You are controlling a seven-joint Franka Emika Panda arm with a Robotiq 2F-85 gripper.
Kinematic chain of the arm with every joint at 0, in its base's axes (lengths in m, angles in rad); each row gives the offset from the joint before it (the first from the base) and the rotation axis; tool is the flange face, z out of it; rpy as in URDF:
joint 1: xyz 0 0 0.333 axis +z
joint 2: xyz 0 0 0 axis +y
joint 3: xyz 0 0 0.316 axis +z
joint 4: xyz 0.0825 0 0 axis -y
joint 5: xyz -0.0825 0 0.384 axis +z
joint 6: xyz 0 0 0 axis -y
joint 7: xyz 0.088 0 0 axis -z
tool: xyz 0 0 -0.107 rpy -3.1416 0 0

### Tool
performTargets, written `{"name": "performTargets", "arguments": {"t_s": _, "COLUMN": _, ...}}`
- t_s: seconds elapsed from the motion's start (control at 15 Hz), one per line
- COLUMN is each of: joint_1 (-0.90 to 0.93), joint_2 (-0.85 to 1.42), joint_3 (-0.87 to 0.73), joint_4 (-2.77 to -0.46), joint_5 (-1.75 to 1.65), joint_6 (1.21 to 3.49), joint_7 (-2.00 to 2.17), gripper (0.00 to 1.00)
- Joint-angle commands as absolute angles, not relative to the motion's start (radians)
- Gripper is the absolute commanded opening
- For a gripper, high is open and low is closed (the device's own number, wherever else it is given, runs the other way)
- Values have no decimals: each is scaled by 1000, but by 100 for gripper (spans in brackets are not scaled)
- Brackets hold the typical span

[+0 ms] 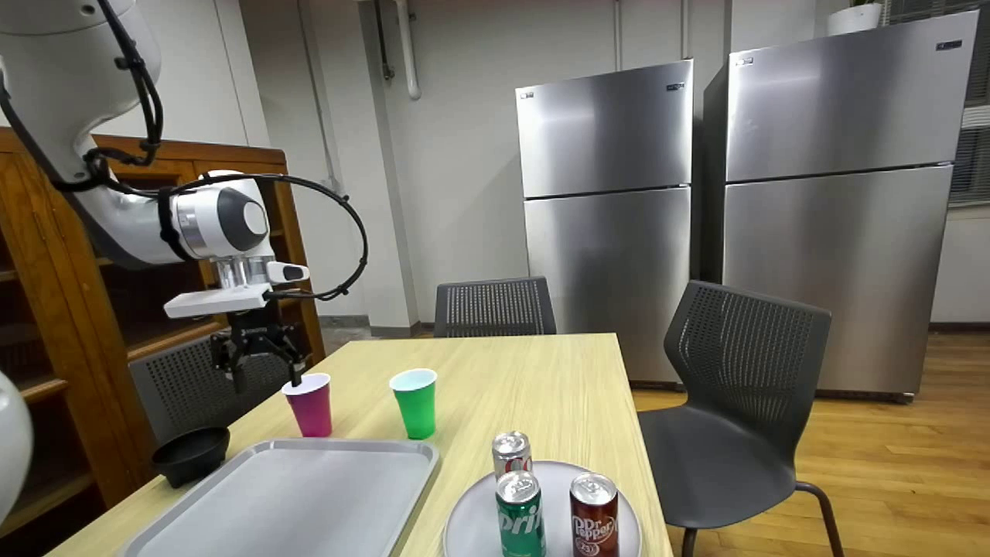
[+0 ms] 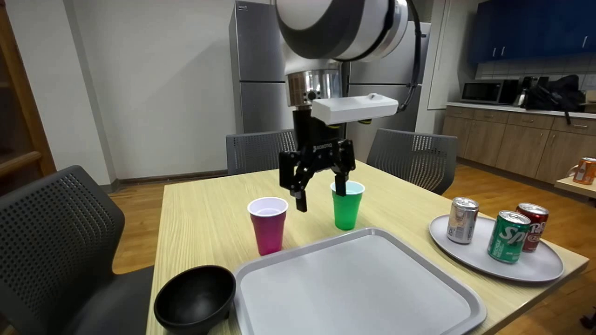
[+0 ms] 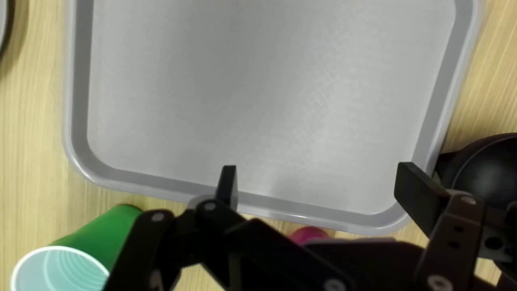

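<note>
My gripper (image 1: 267,381) hangs open over the table with nothing between its fingers. In the wrist view its fingers (image 3: 420,194) stand wide apart above the near rim of a grey tray (image 3: 242,81). Closest to it is a magenta cup (image 2: 269,228) with a white inside, upright beside the tray; in the wrist view the gripper body hides most of it. One fingertip overlaps that cup's rim in an exterior view, but a gap shows from the other angle. A green cup (image 2: 347,211) stands upright behind the gripper, partly covered by a finger.
A black bowl (image 2: 195,298) sits against one side of the tray. Past the opposite side, a round grey plate (image 1: 476,510) carries a silver can (image 2: 463,220), a green Sprite can (image 2: 509,237) and a Dr Pepper can (image 1: 594,517). Chairs (image 1: 735,371) surround the table.
</note>
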State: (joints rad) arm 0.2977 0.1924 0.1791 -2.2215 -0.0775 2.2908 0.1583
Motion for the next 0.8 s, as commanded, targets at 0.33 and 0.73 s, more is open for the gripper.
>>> {"name": "performTargets", "arguments": {"t_s": 0.33, "joint_1": 165, "joint_2": 15, "joint_3": 126, "joint_4": -2422, "joint_5": -32, "joint_6": 2353, "joint_7": 85, "gripper": 100}}
{"name": "performTargets", "arguments": {"t_s": 0.73, "joint_1": 153, "joint_2": 41, "joint_3": 117, "joint_4": -2403, "joint_5": -58, "joint_6": 2334, "joint_7": 113, "gripper": 100}}
